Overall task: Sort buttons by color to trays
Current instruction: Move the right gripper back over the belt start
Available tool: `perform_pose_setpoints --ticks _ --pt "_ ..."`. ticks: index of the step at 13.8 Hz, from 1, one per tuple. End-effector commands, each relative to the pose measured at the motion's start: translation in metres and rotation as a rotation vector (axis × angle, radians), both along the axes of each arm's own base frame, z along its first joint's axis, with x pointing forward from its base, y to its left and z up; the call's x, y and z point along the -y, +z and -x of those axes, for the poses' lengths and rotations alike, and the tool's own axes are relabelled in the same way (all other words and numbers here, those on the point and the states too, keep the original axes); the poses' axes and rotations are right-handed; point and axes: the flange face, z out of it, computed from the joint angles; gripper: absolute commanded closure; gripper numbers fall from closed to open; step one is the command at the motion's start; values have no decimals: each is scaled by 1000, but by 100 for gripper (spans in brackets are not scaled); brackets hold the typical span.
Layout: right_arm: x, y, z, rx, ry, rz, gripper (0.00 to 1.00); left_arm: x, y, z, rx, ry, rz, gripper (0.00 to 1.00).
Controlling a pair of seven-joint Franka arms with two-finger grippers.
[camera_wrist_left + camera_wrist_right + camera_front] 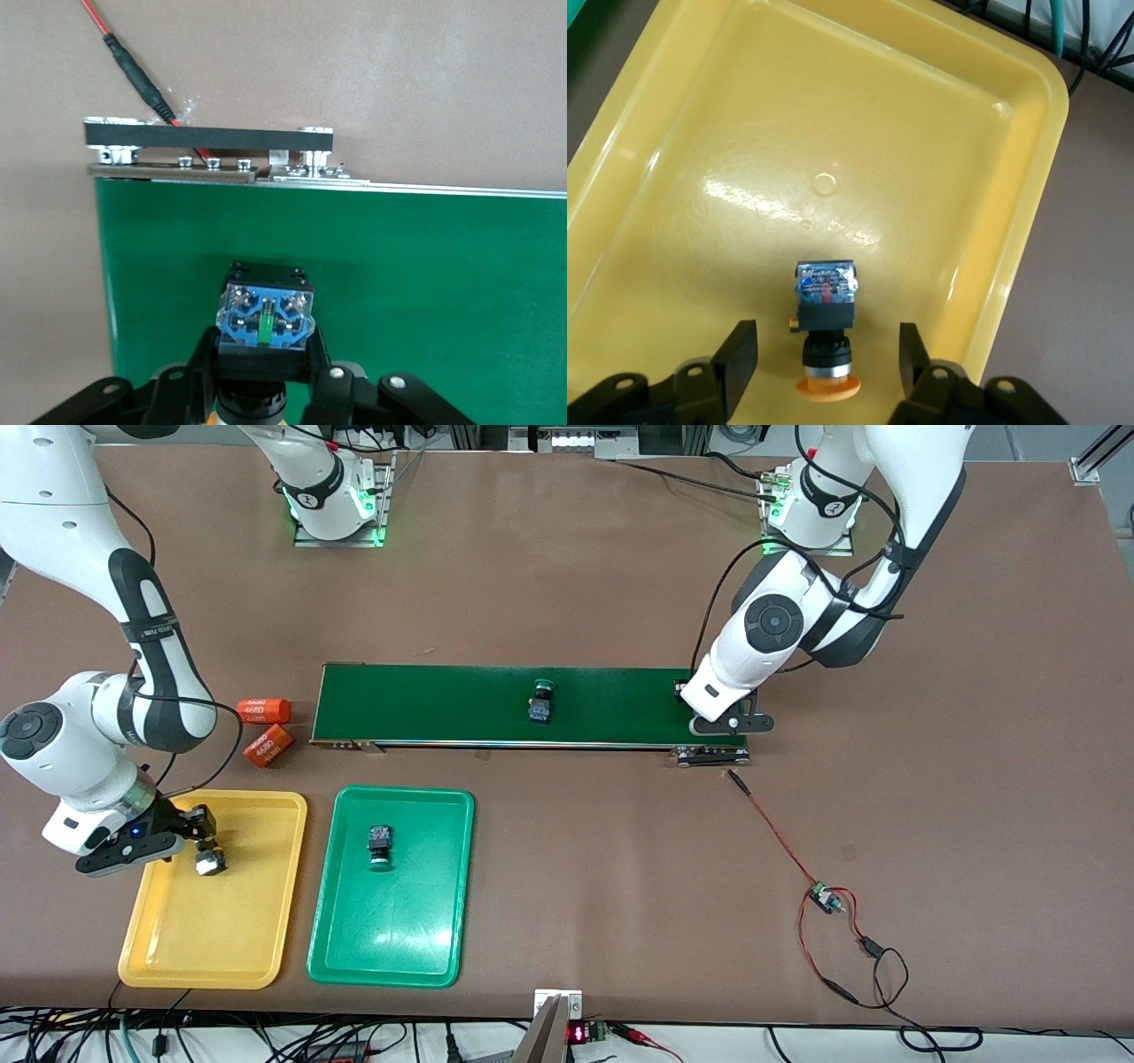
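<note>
Right now an orange-capped button [824, 329] lies on its side in the yellow tray [221, 948], between my right jaws [824, 363], which stand spread well clear of it with a gap on each side. It rests on the tray floor, so I judge it released where its color belongs. My right jaws hang low over the corner of that tray at the right arm's end of the desk [567, 584].

My left jaws [266, 372] are closed tight on a second button [266, 310], gripping it around the neck under its blue block. They hold it over the end of the green belt [443, 704] toward the left arm's end of the desk. The cap points down into my wrist, so only a sliver of orange shows at the edge of the left wrist view; I take it for an orange one but cannot be sure.

A green-capped button [541, 700] sits mid-belt, well apart from both jaws, not yet sorted. Another button [380, 845] lies in the green tray [390, 957], beside the yellow one; its cap reads as green.

Two orange cylinders [266, 731] lie off the belt's end near my right arm. Front-on, my left wrist hides its load.
</note>
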Motion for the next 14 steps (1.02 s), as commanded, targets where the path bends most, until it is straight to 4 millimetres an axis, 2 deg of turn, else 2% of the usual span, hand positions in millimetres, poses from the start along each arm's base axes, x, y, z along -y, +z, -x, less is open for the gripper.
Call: perform_pose_setpoints --ticks 1,2,5,6,7,8,10,11,12,14 --pt "-4 5 -5 13 8 -18 26 7 -11 -8 8 12 26 100" --pt "-8 9 -4 11 5 -29 26 7 -14 -8 3 12 27 100" --pt "-42 48 10 -121 -128 -106 21 7 -11 -11 13 15 31 100" --pt "-59 68 16 -163 -175 -118 19 8 -10 -13 17 10 36 92" --pt "-76 84 21 -200 -216 -123 14 12 -8 -15 20 7 40 53" --pt "-89 99 28 -230 -259 -127 12 13 -5 -20 26 8 46 1" --pt "-122 124 45 -295 -302 -128 9 16 14 -31 47 16 50 0" --pt "-145 138 54 -310 -305 -125 5 17 26 -38 52 19 47 0" --pt "-168 148 64 -335 -320 -116 4 15 39 -48 65 27 48 0" --pt "-201 163 80 -354 -389 -110 4 3 58 -65 109 41 44 0"
